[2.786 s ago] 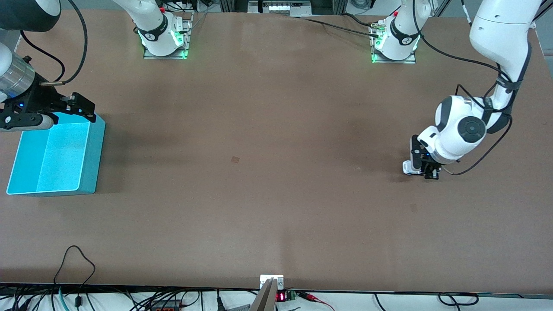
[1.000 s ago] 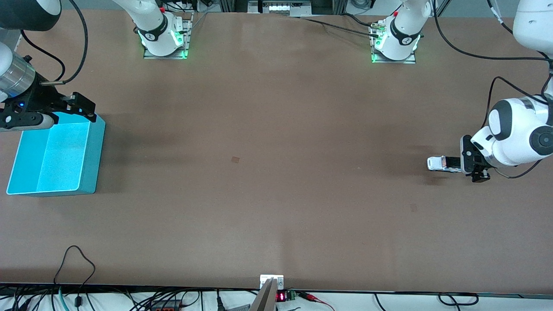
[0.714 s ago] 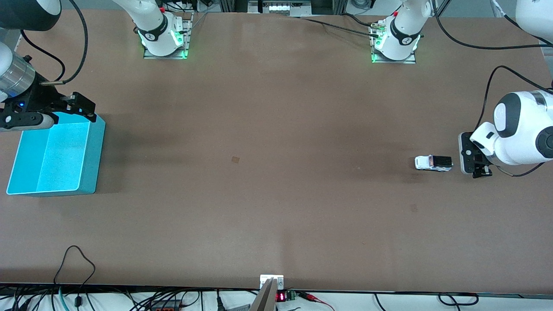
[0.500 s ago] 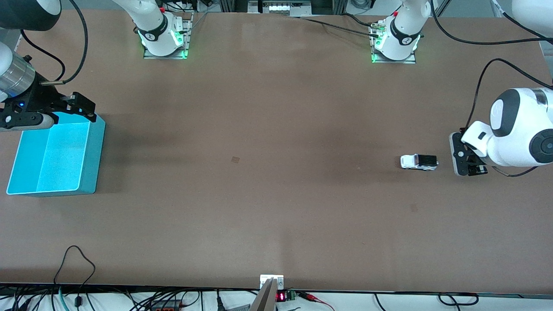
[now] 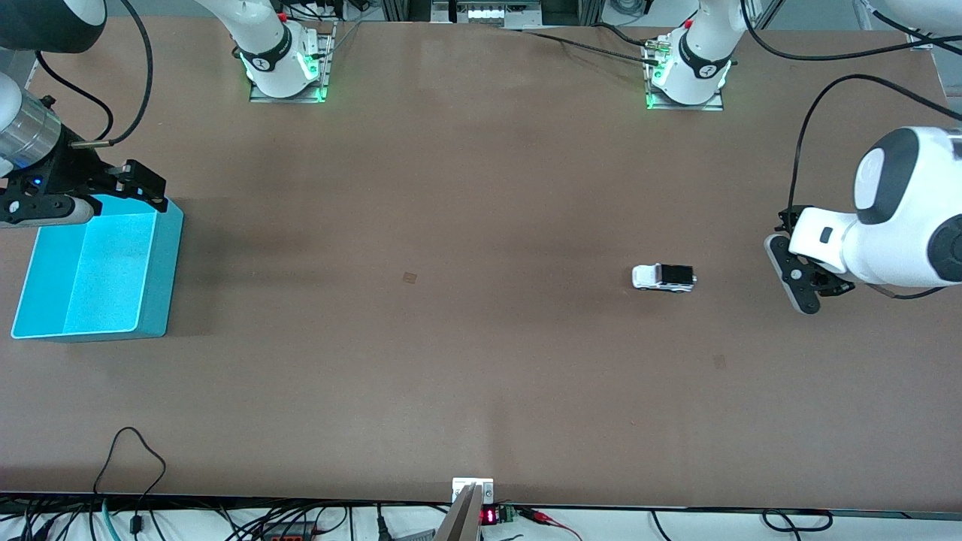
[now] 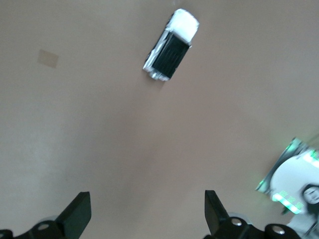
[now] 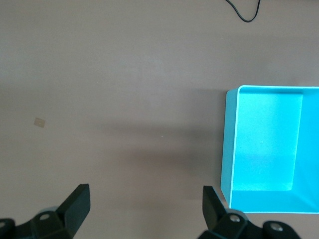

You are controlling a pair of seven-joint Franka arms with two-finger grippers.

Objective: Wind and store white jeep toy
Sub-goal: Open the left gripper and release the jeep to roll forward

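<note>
I am watching the white jeep toy (image 5: 664, 277) sitting on the tabletop (image 5: 481, 361), apart from my left gripper (image 5: 793, 274), jaws wide; my right gripper (image 5: 139, 184), jaws wide, is waiting over the turquoise bin (image 5: 161, 300).

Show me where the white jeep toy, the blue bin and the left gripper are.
white jeep toy (image 5: 664, 277), front view, on its black roof panel.
blue bin (image 5: 167, 270), front view, on its outer side wall.
left gripper (image 6: 148, 211), left wrist view, midway between its open fingertips.
</note>
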